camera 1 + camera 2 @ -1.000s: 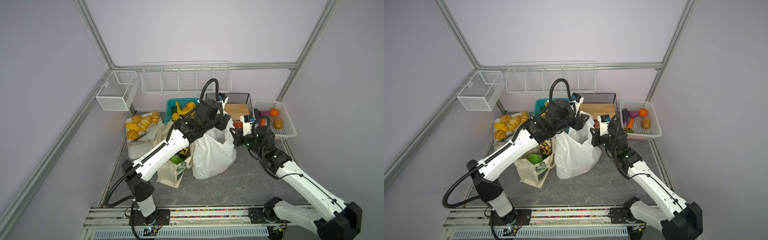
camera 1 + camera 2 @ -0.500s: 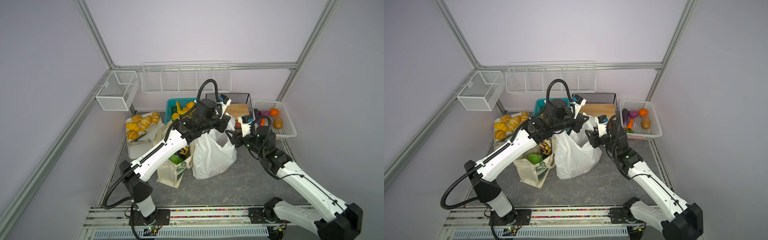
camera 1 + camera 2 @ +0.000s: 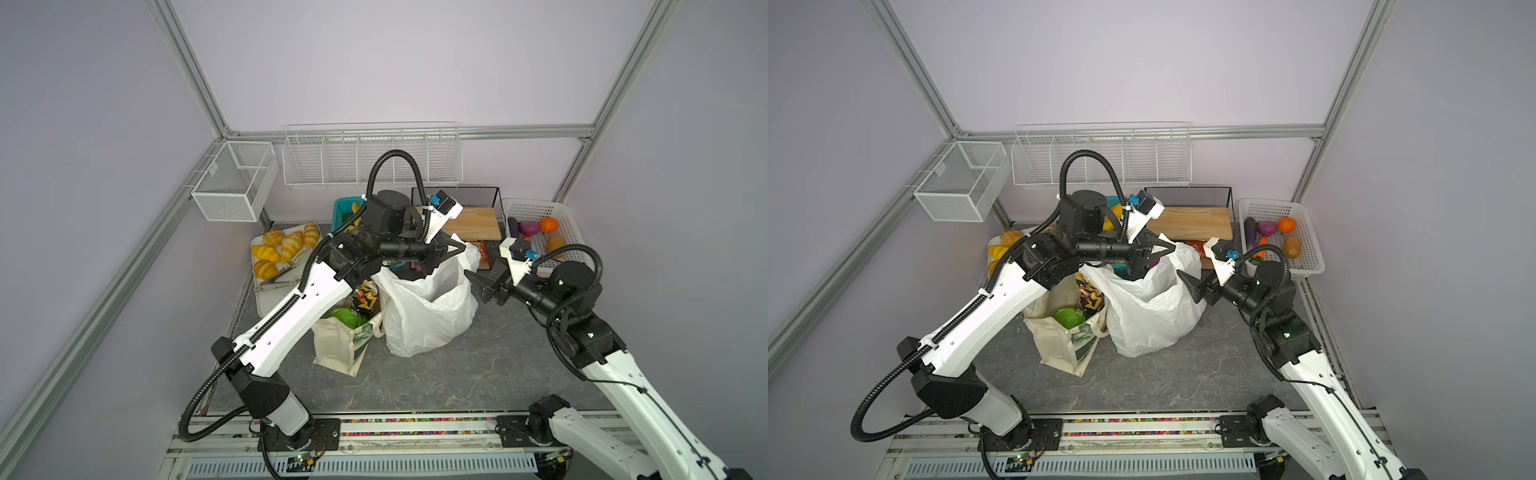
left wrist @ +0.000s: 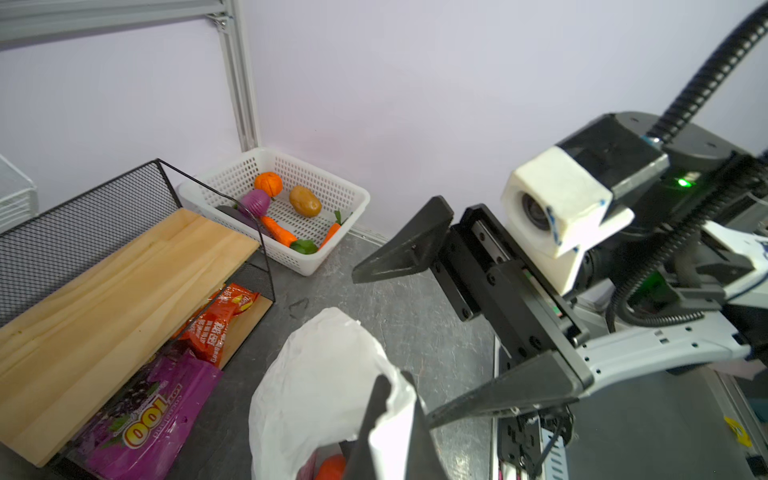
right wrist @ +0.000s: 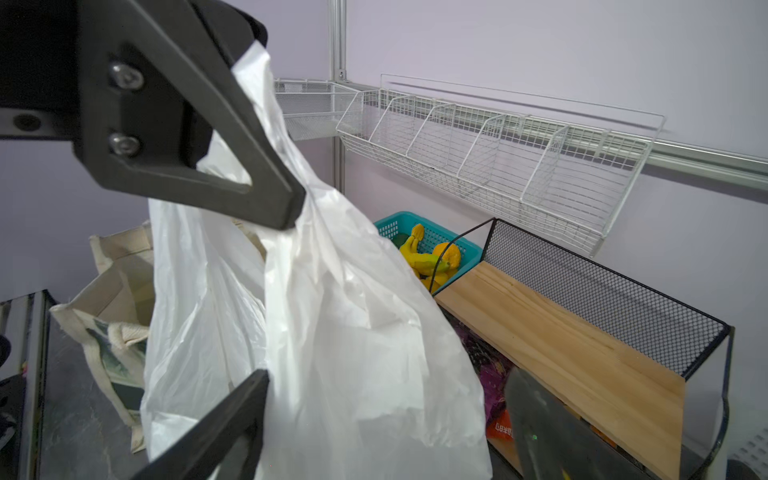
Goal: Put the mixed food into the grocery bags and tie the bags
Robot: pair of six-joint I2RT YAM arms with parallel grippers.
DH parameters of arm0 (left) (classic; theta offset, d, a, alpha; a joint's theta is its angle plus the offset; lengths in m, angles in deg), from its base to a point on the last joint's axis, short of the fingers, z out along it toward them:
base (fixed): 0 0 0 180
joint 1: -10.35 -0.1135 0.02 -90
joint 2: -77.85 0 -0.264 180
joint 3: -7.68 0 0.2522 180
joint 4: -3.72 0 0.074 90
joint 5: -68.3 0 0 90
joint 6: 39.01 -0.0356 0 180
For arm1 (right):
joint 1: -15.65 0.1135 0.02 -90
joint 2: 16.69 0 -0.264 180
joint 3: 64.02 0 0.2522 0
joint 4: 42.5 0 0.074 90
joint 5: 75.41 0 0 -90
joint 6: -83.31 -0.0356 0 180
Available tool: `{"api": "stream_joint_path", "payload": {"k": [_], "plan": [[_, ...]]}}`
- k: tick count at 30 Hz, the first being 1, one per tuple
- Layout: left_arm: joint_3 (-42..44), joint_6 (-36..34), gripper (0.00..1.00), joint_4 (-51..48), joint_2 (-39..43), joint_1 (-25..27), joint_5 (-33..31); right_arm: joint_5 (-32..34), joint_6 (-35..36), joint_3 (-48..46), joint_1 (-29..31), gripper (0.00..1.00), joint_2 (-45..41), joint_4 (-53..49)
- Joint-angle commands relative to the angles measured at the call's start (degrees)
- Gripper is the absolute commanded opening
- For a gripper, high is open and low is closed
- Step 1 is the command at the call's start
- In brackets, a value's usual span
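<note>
Left hand [image 3: 455, 249] pinched shut on a handle of the plastic carrier bag [image 3: 428, 316], holding it up. Right hand [image 3: 484, 282] wide open, empty, just beside the bag. Orange-red vegetable [image 4: 330, 467] inside; black-and-yellow snack bag [image 3: 345, 320] in tote [image 3: 336, 345]. Looks like tying step: right needs the other handle.

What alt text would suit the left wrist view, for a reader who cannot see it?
The shut left tool pinches the top edge of a thin translucent white plastic carrier bag, while the right tool faces it with jaws wide open. Beyond stand a black mesh rack with a wooden shelf and a white plastic basket of vegetables.
</note>
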Motion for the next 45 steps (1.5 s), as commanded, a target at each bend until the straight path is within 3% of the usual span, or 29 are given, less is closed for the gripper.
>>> {"api": "stream_joint_path", "payload": {"k": [1,5,8,10,13,15,19,20,21,24,27,30,34,42,45], "plan": [[-2.5,-3.6,0.00,-4.2,-0.5,-0.1,5.3,-8.7,5.3,3.5,-1.3,0.90,2.7,-2.9],[-3.9,-5.1,0.00,-6.6,-1.2,-0.1,7.6,-18.5,6.2,8.2,-4.8,0.91,7.8,-5.7],[-4.7,-5.6,0.00,-7.5,-1.6,-0.3,9.5,-25.7,4.2,8.5,-5.7,0.98,10.9,-3.5],[-4.5,-5.3,0.00,-7.0,-1.7,-0.6,10.8,-29.7,1.9,7.5,-5.7,0.75,13.2,-1.3],[-3.4,-3.8,0.00,-5.0,-1.4,-1.0,12.5,-29.9,-1.1,3.6,-5.7,0.48,15.0,2.4],[-2.3,-2.9,0.00,-3.5,-1.2,-1.1,13.1,-28.2,-4.6,-0.3,-5.8,0.37,14.7,7.2],[-0.5,-0.9,0.00,-1.4,-1.2,-1.1,11.9,-21.5,-8.2,-6.6,-5.2,0.25,11.8,12.5],[0.0,-0.3,0.00,-0.7,-1.2,-1.1,11.7,-19.6,-8.1,-7.1,-4.8,0.27,10.8,12.5],[0.5,0.2,0.00,-0.1,-1.2,-1.1,11.7,-17.3,-8.1,-7.8,-4.0,0.35,9.7,12.7],[1.8,2.1,0.00,2.1,-1.1,-1.1,11.0,-9.5,-7.3,-9.7,-0.9,0.76,6.2,13.6],[2.9,4.1,0.00,4.6,-0.9,-1.1,10.7,-1.9,-7.0,-11.5,3.0,1.00,3.6,16.4],[3.6,6.1,0.00,6.6,-0.9,-1.1,10.9,6.4,-8.1,-12.4,6.0,0.93,3.1,20.7],[4.3,8.5,0.00,8.8,-0.9,-1.1,11.2,16.6,-10.0,-12.4,9.0,0.91,5.1,26.9],[6.3,13.7,0.00,13.1,0.2,-1.1,11.0,31.7,-12.1,-10.7,13.5,0.90,12.2,36.4],[7.3,14.9,0.00,14.3,1.1,-1.1,10.4,41.5,-13.9,-11.1,15.5,0.92,14.2,36.9]]}}
